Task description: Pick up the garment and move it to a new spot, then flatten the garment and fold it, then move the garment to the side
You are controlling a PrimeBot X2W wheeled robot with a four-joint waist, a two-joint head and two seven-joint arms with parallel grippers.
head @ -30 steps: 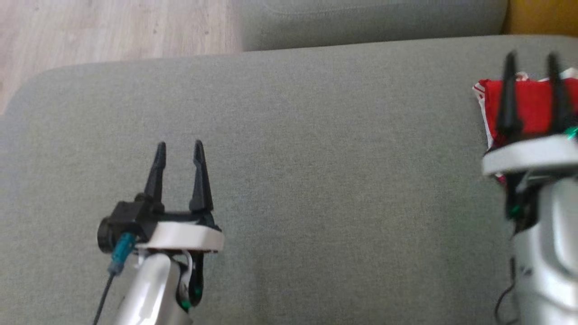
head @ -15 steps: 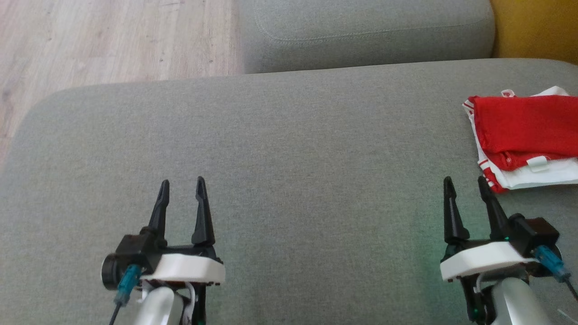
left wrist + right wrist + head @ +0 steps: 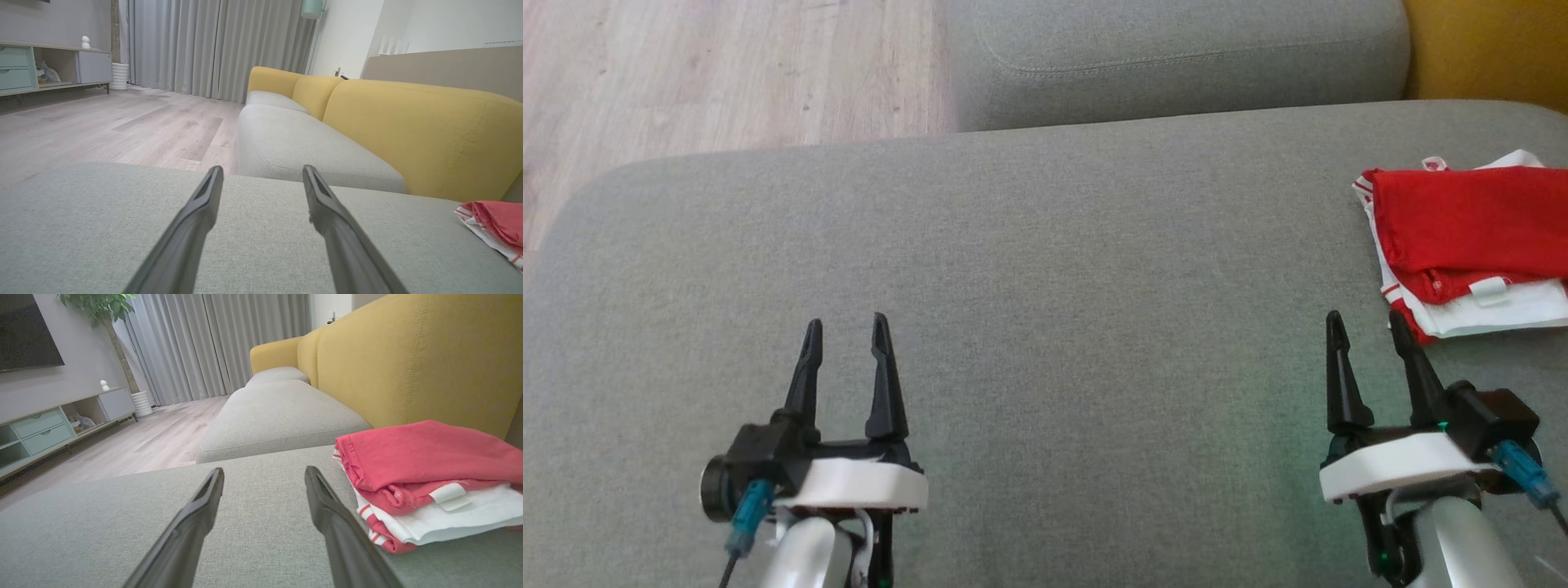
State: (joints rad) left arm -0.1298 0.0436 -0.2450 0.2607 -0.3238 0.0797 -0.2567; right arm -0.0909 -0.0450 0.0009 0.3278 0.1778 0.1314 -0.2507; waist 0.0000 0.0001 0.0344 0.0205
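Note:
A folded red and white garment (image 3: 1470,237) lies at the far right of the grey sofa seat (image 3: 1045,310), against the yellow backrest. It also appears as a neat stack (image 3: 425,482) in the right wrist view and at the right edge (image 3: 496,224) of the left wrist view. My right gripper (image 3: 1368,322) stands open at the lower right, a little short of the garment and to its left, holding nothing. My left gripper (image 3: 845,327) stands open at the lower left over bare cushion, empty.
A second grey cushion (image 3: 1176,57) adjoins the seat at the top. Wooden floor (image 3: 727,73) lies beyond the seat's upper left edge. The yellow backrest (image 3: 408,359) rises right behind the garment. A low cabinet (image 3: 49,428) stands across the room.
My right gripper drew back from over the garment to the lower right, leaving the garment lying on the seat. The left gripper barely moved. The head camera shifted a little.

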